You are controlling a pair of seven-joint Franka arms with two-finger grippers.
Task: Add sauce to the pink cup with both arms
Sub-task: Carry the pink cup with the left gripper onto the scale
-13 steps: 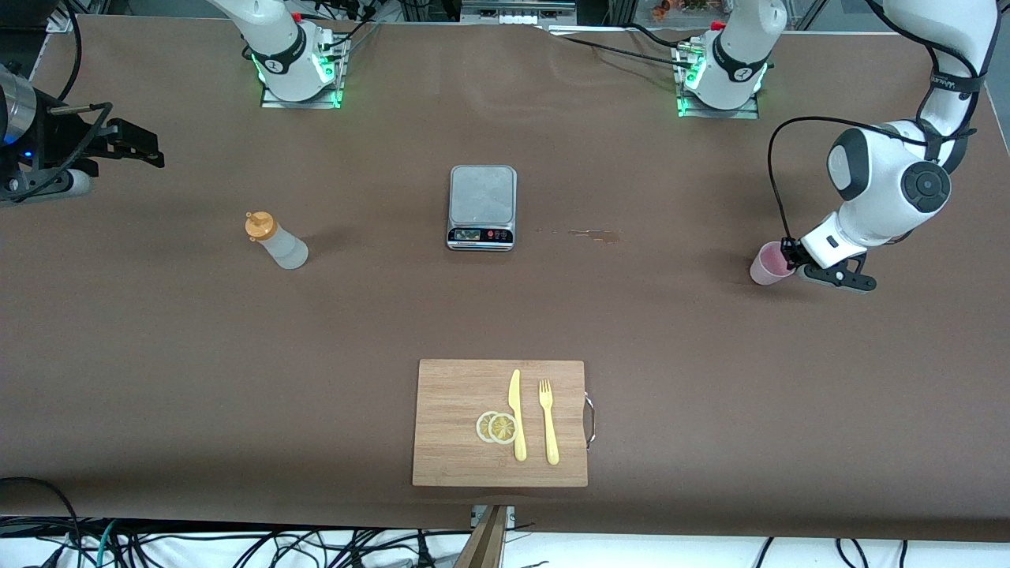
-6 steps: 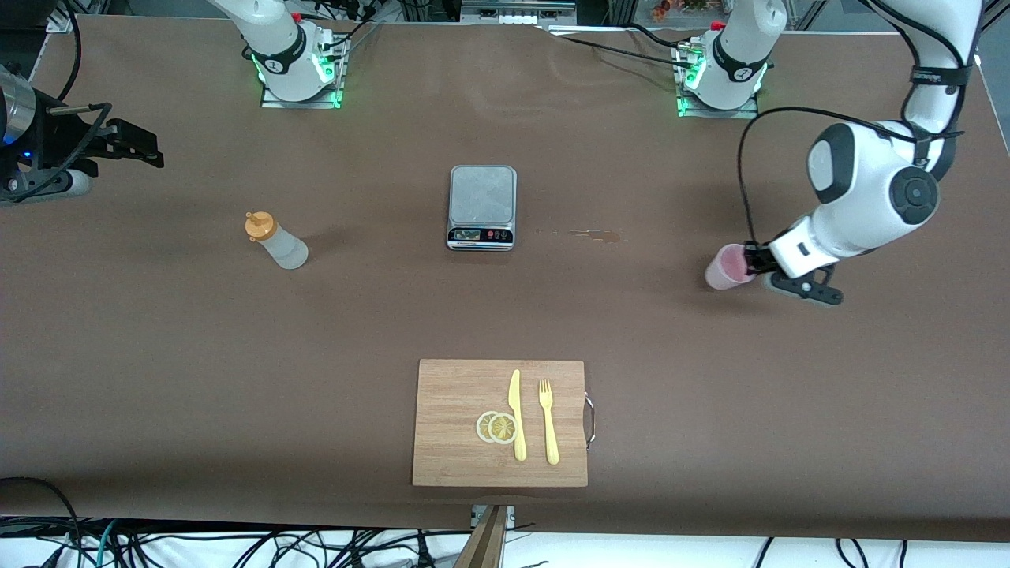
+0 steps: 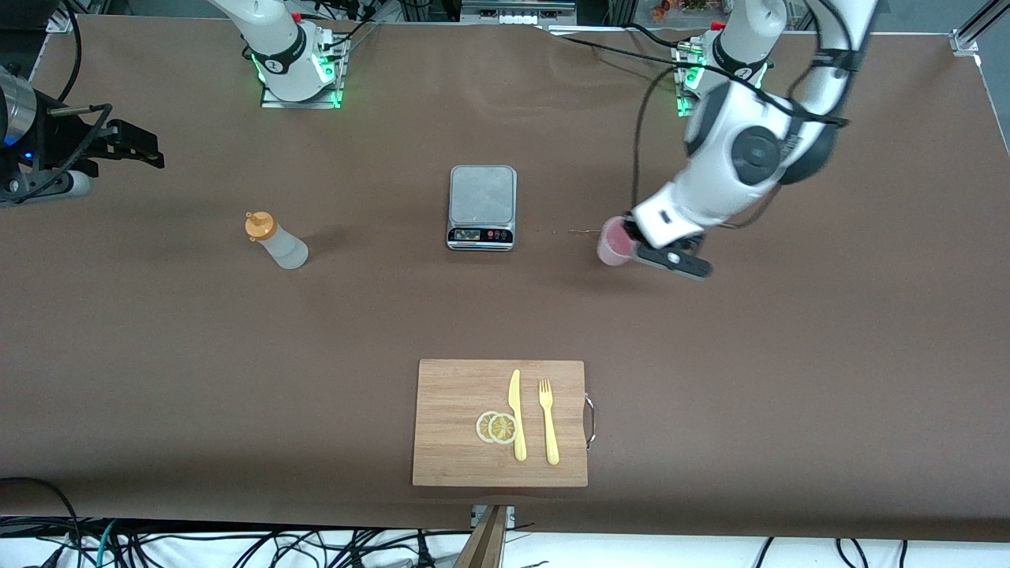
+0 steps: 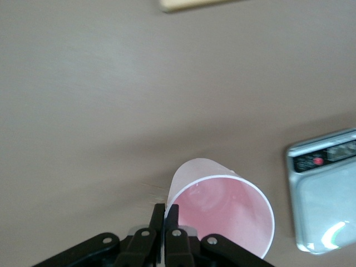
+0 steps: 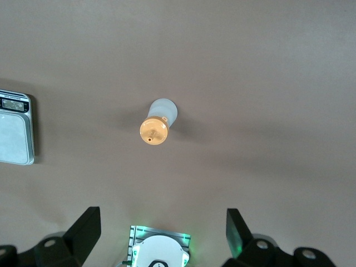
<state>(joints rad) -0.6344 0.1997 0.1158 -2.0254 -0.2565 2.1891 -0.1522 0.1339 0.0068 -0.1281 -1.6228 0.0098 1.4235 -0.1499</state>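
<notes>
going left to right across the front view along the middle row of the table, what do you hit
right gripper → sauce bottle → scale → pink cup → left gripper, shut on the cup's rim.

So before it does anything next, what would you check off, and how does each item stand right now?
1. Cup gripped by left end effector, fingers pinched on its rim: ok.
2. Cup upright: ok, it looks about upright.
3. Cup empty: ok, nothing seen inside.
4. Sauce bottle standing, cap on: ok.
5. Right end effector open over the table toward its own arm's end, bottle not yet held: ok.
6. Scale apart from the cup: ok.
</notes>
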